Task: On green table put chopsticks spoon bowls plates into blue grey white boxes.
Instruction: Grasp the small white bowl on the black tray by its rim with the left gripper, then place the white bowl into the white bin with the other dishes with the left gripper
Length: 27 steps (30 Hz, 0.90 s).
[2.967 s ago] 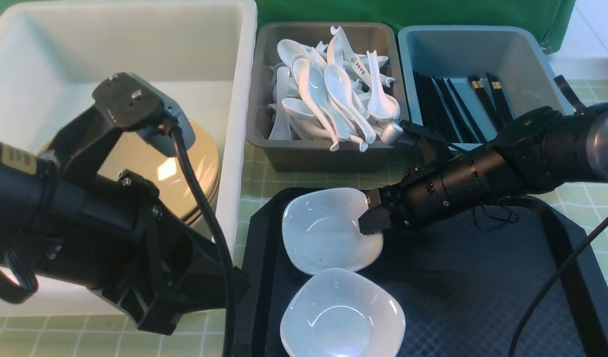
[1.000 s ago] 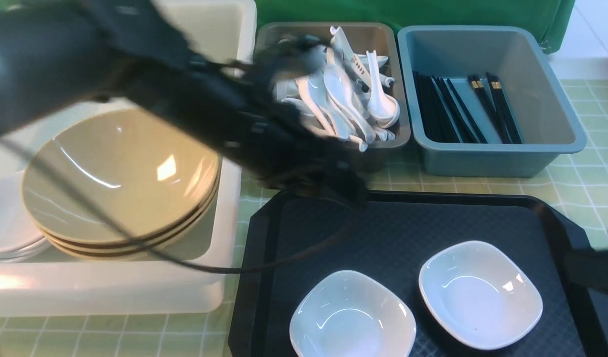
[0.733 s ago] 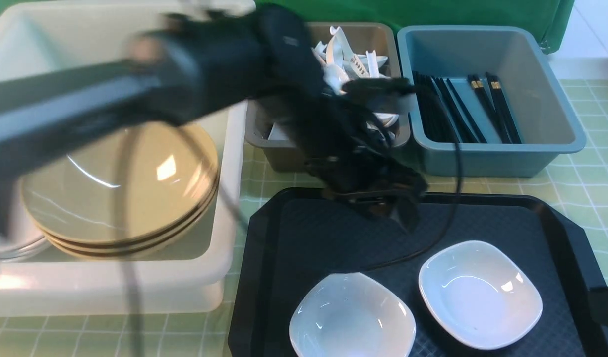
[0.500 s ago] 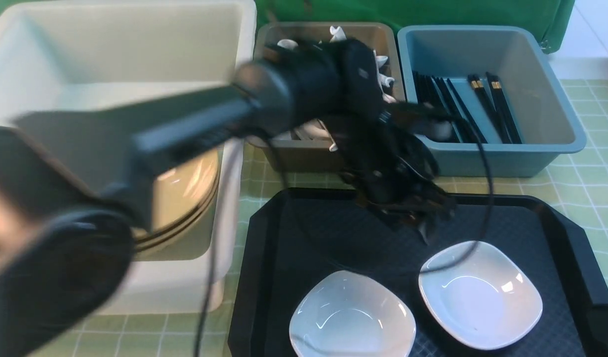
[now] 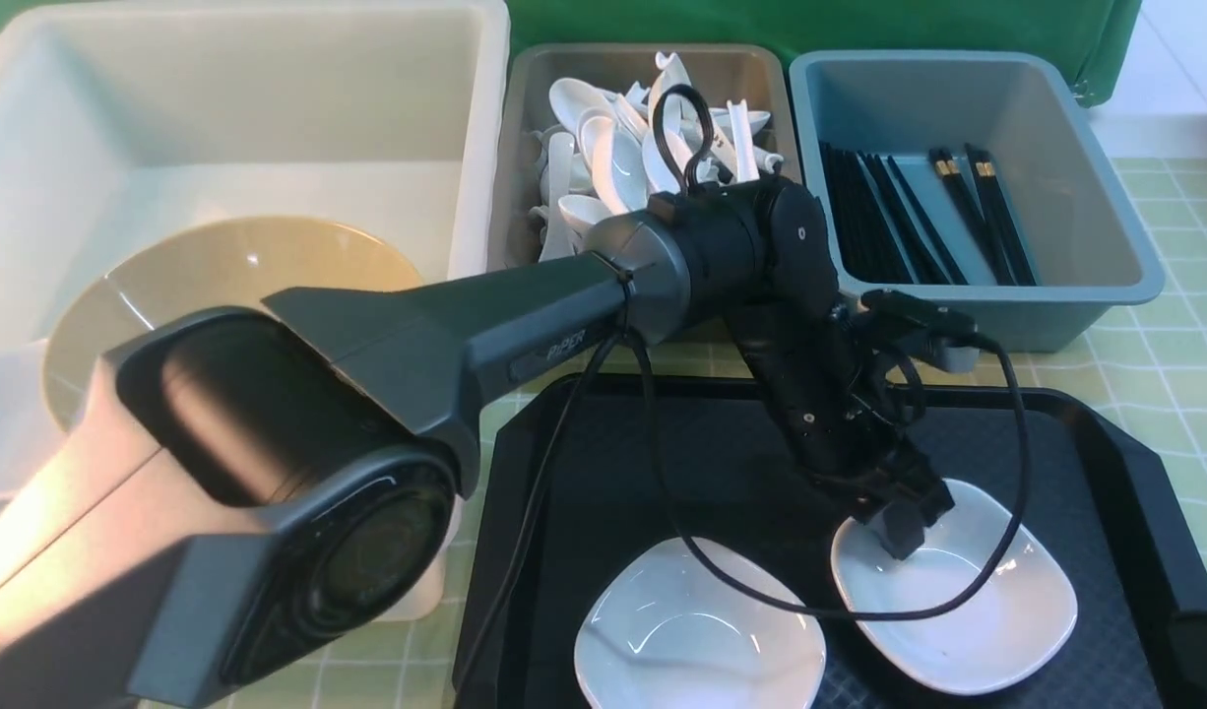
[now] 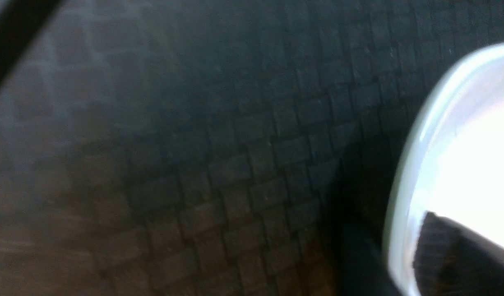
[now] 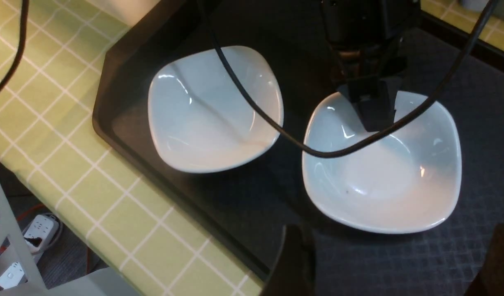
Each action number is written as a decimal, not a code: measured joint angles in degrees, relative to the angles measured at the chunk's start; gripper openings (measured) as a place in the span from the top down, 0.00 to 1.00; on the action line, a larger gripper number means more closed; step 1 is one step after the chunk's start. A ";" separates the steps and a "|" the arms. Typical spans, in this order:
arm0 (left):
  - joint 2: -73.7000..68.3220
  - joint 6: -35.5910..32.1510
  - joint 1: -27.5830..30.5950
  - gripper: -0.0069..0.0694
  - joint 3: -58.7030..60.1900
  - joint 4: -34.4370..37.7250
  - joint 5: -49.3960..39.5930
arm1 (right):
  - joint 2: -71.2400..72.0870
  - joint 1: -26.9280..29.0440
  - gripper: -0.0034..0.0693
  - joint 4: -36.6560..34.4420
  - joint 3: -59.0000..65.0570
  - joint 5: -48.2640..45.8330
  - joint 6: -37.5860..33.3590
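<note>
At the lower right of the front view we see the left gripper (image 5: 899, 527) clamped on the rim of a white bowl (image 5: 968, 611) on the tray (image 5: 663, 443), likely to carry it to the white box (image 5: 269, 98); the right gripper (image 7: 396, 263) hangs spread apart.

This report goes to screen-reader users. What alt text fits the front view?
The left arm's pincer grips the far rim of the right bowl on a black tray, beside a second bowl. Behind: tan plates in the white box, spoons in the grey box, chopsticks in the blue box.
</note>
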<state>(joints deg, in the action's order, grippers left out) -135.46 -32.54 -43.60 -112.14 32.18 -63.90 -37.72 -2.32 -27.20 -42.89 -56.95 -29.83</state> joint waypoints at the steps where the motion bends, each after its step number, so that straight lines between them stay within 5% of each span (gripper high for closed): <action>1: -0.06 -0.05 0.23 0.83 0.00 0.43 -0.91 | 0.00 0.00 0.17 0.00 0.00 0.00 0.04; 5: 0.64 -0.05 1.49 0.89 0.00 2.01 -3.87 | -0.11 -0.69 0.17 -0.21 0.00 0.84 -0.88; 12: 11.96 0.20 7.81 0.89 0.50 4.23 -5.51 | -6.12 -8.40 0.17 -5.02 -5.27 0.43 -12.32; 19: 29.93 3.15 17.71 0.89 2.45 3.14 -6.21 | -19.91 -17.23 0.24 -6.65 -21.96 0.11 -15.91; 27: 52.70 2.90 39.84 0.89 27.08 2.86 -7.18 | -36.98 -31.94 0.75 -8.97 -34.97 -0.25 -21.55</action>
<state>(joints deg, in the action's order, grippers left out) -82.76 -29.64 -3.76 -85.05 35.04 -71.08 -74.70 -34.26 -36.18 -77.86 -57.19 -51.37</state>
